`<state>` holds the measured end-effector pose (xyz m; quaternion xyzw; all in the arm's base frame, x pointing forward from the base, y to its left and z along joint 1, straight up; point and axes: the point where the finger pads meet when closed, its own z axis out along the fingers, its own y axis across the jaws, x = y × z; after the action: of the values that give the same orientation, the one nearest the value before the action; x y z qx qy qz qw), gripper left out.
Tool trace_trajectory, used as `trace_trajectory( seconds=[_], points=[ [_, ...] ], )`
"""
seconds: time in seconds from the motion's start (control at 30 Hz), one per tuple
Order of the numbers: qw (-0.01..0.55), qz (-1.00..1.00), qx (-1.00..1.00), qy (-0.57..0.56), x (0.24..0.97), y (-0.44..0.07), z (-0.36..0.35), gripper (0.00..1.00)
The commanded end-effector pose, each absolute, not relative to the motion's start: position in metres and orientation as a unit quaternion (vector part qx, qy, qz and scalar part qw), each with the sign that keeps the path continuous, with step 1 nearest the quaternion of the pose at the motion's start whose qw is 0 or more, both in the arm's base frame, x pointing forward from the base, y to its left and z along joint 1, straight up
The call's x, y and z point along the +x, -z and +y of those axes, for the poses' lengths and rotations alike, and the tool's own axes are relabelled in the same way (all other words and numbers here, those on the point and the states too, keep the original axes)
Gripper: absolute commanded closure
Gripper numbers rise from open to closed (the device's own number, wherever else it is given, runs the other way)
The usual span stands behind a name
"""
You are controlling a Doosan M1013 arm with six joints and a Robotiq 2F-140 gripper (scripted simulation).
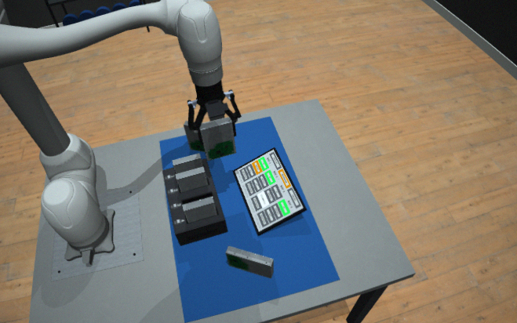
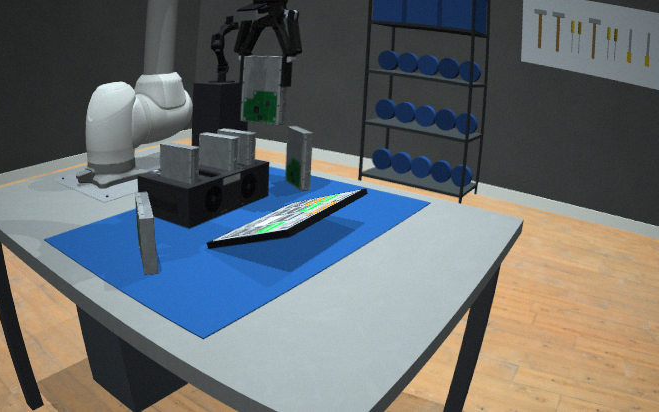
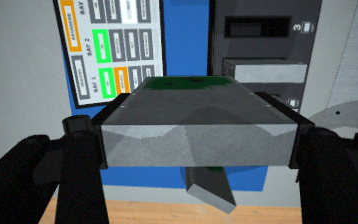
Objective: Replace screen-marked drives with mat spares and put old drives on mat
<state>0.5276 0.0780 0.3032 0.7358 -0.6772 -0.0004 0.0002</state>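
Black two-finger gripper (image 1: 216, 127) (image 2: 265, 63) (image 3: 192, 107), part-open, grips silver slab drive (image 1: 219, 136) (image 2: 262, 76) (image 3: 200, 102) above blue mat beside black box-shaped dock (image 1: 202, 234) (image 2: 167, 202) (image 3: 265, 7); bay 3 (image 1: 197, 197) (image 2: 209, 172) (image 3: 257, 27) empty, both replacements apparently left.

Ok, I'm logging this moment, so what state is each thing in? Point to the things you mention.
Gripper (image 1: 216, 127) (image 2: 266, 63) (image 3: 192, 107): shut on a drive, raised
Held drive (image 1: 219, 140) (image 2: 262, 89) (image 3: 200, 145): upright, circuit board low
Dock (image 1: 202, 233) (image 2: 167, 197) (image 3: 260, 46): three drives in, bay 3 vacant
Two mat drives (image 1: 254, 263) (image 2: 298, 158) (image 3: 211, 192): standing
Screen (image 1: 270, 192) (image 2: 290, 214) (image 3: 115, 55): lit, tilted
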Motion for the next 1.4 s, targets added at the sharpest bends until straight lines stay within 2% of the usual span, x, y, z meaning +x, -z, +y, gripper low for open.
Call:
trace_trajectory(
  seconds=[0.0,0.37,0.83,1.37],
  points=[
    [0.000,-0.677,0.736,0.000,0.546,-0.304,0.097,0.90],
    [0.000,-0.677,0.736,0.000,0.603,-0.301,0.172,0.90],
    [0.000,-0.677,0.736,0.000,0.640,-0.292,0.240,0.90],
    [0.000,-0.677,0.736,0.000,0.652,-0.288,0.269,0.90]
  ],
)
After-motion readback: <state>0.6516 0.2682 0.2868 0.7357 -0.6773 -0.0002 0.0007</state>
